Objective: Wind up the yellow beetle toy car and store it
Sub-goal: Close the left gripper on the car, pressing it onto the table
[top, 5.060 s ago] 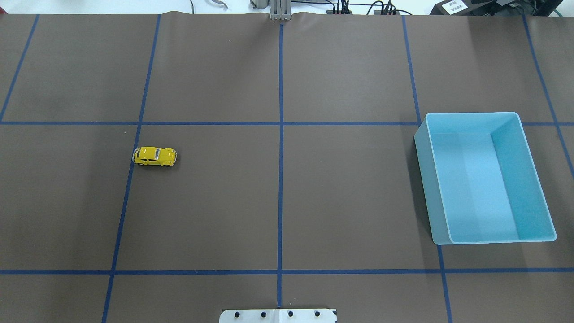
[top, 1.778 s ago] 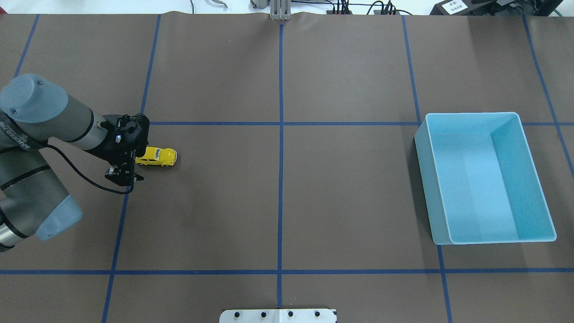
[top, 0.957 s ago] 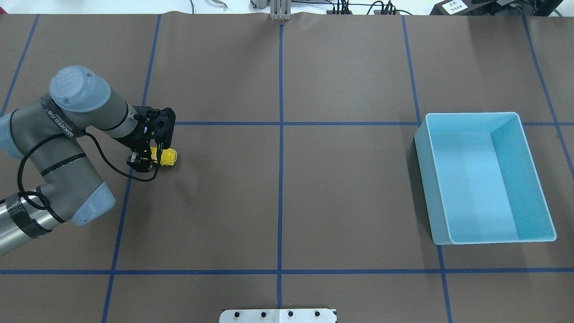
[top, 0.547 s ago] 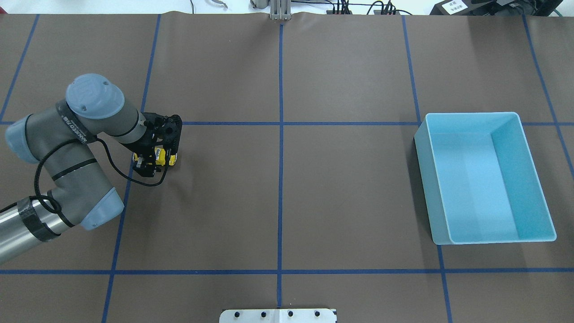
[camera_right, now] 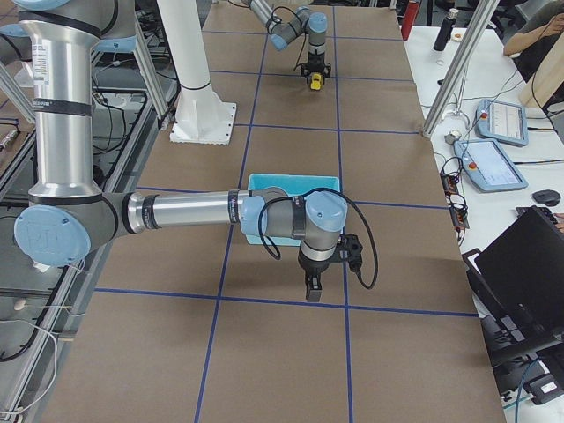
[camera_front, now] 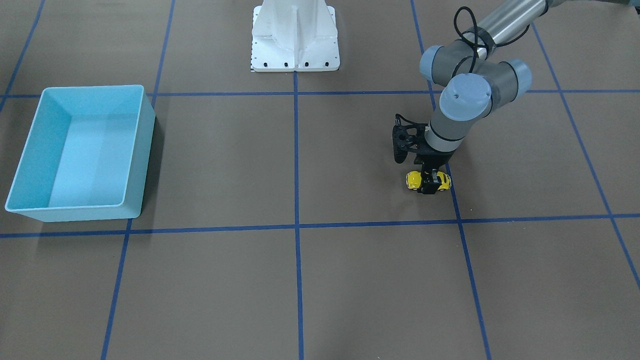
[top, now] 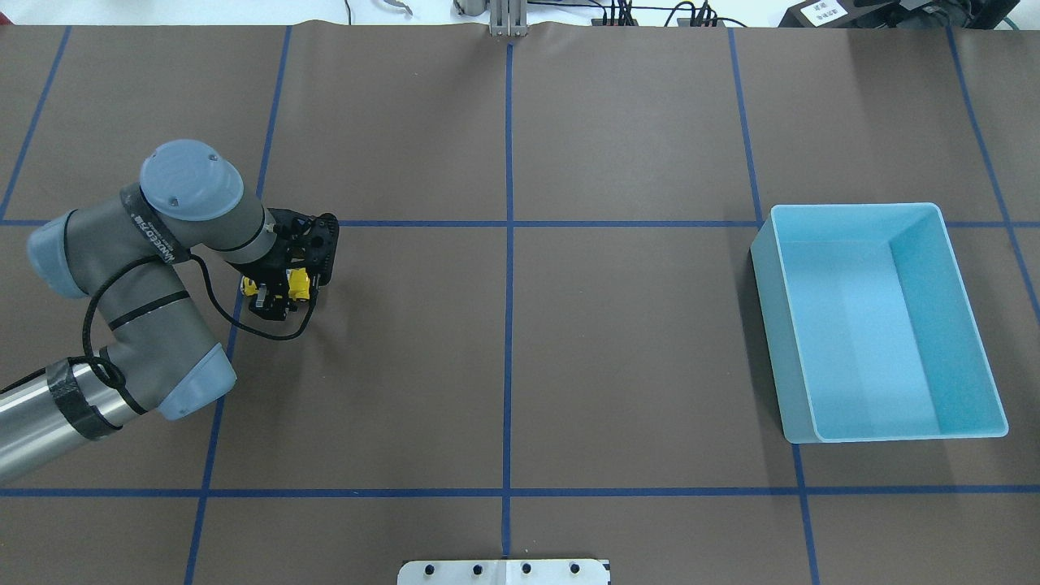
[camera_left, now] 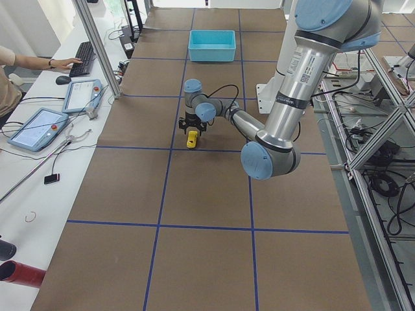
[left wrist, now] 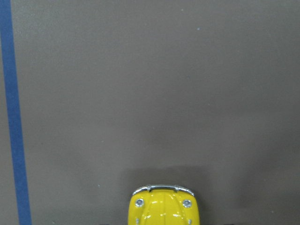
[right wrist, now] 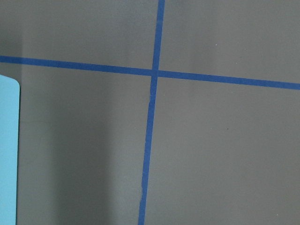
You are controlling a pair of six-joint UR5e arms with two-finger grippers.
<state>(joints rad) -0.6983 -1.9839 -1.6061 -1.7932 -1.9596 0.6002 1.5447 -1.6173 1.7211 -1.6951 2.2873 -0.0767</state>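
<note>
The yellow beetle toy car [top: 300, 281] stands on the brown mat at the table's left, its hood showing at the bottom of the left wrist view [left wrist: 163, 209]. My left gripper [top: 276, 297] is down over the car's middle, open, one finger on each side; in the front-facing view the car [camera_front: 414, 180] sticks out on both sides of the gripper [camera_front: 429, 184]. My right gripper [camera_right: 311, 289] shows only in the right side view, hovering beside the blue bin [camera_right: 291, 181]; I cannot tell whether it is open or shut.
The light blue bin [top: 768, 268] stands empty at the right side of the table. Blue tape lines cross the mat. The robot's white base [camera_front: 295, 35] is at the table's edge. A person's hand rests on a keyboard [camera_left: 83, 57] on the side desk.
The left arm came in from the left, swung over the car and lowered its gripper around it. The car has stayed in place.
</note>
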